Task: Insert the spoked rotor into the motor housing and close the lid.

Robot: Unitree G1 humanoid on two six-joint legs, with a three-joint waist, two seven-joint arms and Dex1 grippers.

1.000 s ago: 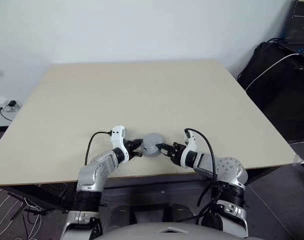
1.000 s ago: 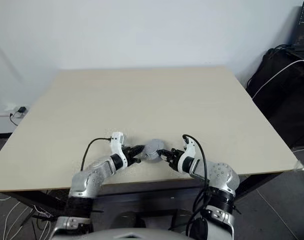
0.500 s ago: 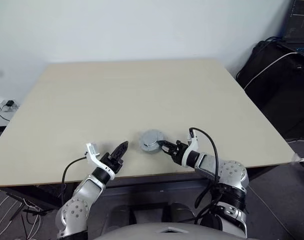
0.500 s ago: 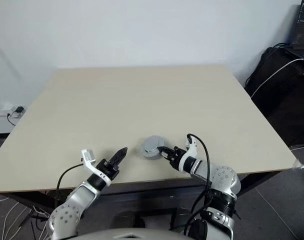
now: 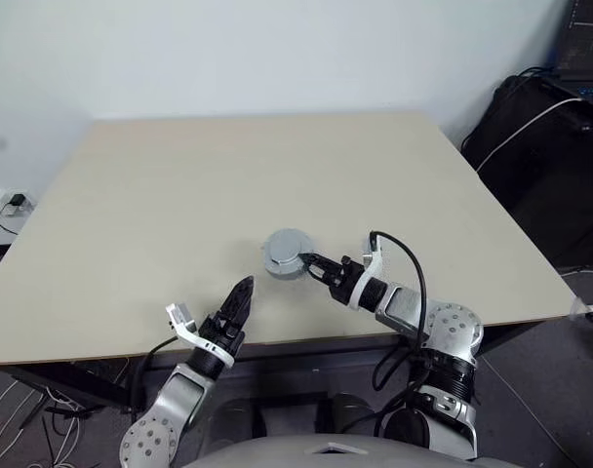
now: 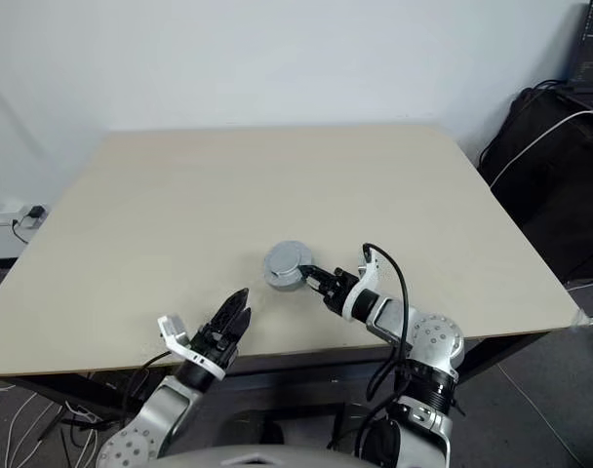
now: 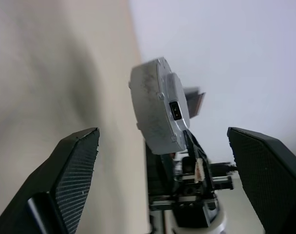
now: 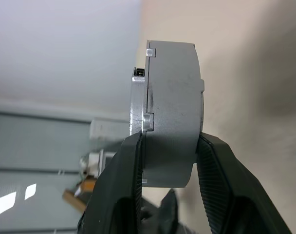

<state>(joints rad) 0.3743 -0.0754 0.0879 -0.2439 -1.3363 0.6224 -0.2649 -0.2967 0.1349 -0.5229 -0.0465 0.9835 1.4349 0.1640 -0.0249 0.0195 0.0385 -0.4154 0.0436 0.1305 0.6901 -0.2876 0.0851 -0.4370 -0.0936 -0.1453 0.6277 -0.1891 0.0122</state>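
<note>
While the right gripper clamps the closed motor housing by its faces, lifted above the table with lid seated, presumably for presentation; the left gripper hangs apart, fingers spread, nothing held.

The left gripper is held near, fingers spread wide; the right gripper is clamped on the housing, pointing left.

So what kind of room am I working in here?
Probably an office or lab workspace: a plain beige table against a bare white wall, a wall socket with a plug low on the left, and black bags with cables beside a laptop on the right.
</note>
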